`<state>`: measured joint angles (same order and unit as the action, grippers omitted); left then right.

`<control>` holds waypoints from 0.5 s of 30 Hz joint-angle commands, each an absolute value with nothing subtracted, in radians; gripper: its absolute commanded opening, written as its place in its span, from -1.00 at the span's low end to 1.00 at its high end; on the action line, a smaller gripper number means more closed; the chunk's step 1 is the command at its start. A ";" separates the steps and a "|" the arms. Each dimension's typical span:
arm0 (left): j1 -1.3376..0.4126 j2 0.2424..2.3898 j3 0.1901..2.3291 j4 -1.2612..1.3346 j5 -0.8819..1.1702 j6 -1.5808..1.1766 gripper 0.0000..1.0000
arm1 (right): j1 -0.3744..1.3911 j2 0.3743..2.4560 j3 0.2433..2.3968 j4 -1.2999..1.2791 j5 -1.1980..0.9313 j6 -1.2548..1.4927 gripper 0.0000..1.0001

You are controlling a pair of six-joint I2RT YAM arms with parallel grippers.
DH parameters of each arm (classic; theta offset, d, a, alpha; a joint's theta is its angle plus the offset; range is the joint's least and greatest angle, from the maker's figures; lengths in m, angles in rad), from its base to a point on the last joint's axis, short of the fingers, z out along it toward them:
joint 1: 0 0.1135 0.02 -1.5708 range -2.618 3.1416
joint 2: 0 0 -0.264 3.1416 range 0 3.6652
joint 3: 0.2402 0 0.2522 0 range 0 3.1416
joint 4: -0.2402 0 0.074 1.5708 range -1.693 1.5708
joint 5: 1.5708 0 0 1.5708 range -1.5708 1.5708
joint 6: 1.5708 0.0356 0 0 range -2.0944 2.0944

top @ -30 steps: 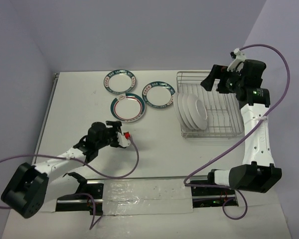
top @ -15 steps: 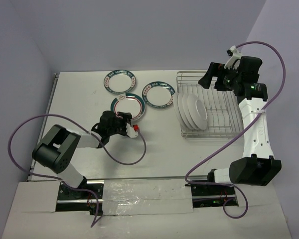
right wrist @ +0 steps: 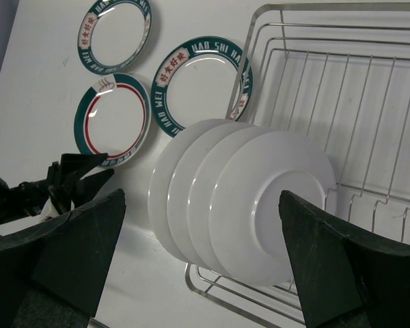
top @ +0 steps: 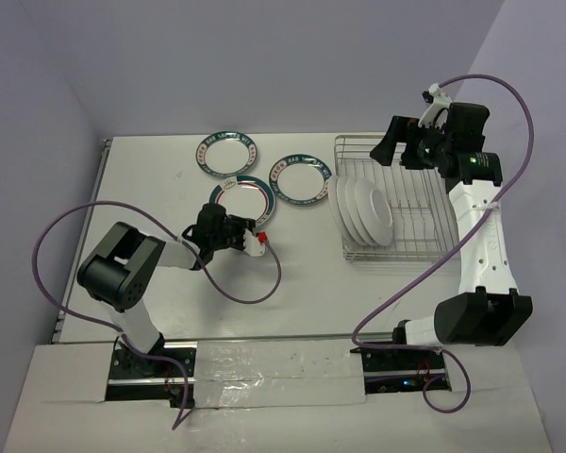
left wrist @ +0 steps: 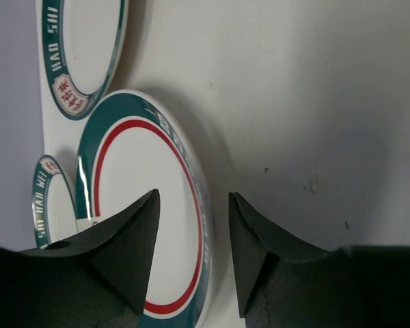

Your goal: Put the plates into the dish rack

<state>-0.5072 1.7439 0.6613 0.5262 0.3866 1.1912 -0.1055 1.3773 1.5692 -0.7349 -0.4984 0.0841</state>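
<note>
Three green-rimmed plates lie flat on the table: one far back (top: 224, 153), one beside the rack (top: 300, 179), and a red-ringed one (top: 241, 201) nearest the left arm. My left gripper (top: 234, 225) is half open, and its fingers straddle the near rim of the red-ringed plate (left wrist: 140, 178), closing on it. The dish rack (top: 410, 179) stands at the right with several white plates (top: 363, 212) upright in its left end, their undersides showing in the right wrist view (right wrist: 253, 198). My right gripper (top: 396, 148) is open and empty, high above the rack's far left part.
The table's left edge has a metal rail (top: 99, 179). Purple cables loop over the table by the left arm (top: 255, 293) and beside the rack's front right corner (top: 424, 278). The right part of the rack (right wrist: 355, 89) holds no plates.
My left arm has shifted a little forward and right at the red-ringed plate's rim. My right gripper has shifted slightly left and back above the rack.
</note>
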 commanded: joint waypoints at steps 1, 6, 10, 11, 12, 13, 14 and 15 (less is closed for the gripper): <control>-0.502 1.772 0.701 0.517 0.423 1.204 0.01 | -0.089 1.379 1.620 -0.733 -0.500 0.077 1.00; -0.502 1.755 0.690 0.505 0.425 1.209 -0.38 | -0.084 1.373 1.620 -0.736 -0.491 0.072 1.00; -0.502 1.694 0.670 0.457 0.433 1.207 -0.78 | -0.080 1.373 1.620 -0.735 -0.488 0.071 1.00; -0.502 1.686 0.667 0.446 0.431 1.212 -0.90 | -0.081 1.373 1.618 -0.733 -0.488 0.072 1.00; -0.502 1.681 0.666 0.439 0.426 1.213 -0.94 | -0.080 1.373 1.618 -0.733 -0.492 0.074 1.00; -0.502 1.681 0.658 0.436 0.419 1.218 -0.98 | -0.080 1.374 1.617 -0.730 -0.494 0.074 1.00; -0.502 1.683 0.655 0.436 0.411 1.224 -1.00 | -0.078 1.376 1.618 -0.730 -0.494 0.074 1.00; -0.502 1.686 0.655 0.433 0.404 1.226 -0.99 | -0.077 1.377 1.620 -0.730 -0.494 0.075 1.00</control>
<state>-0.5011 1.7111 0.6617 0.4656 0.3820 1.2095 -0.0875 1.3788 1.5711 -0.7364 -0.4946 0.0807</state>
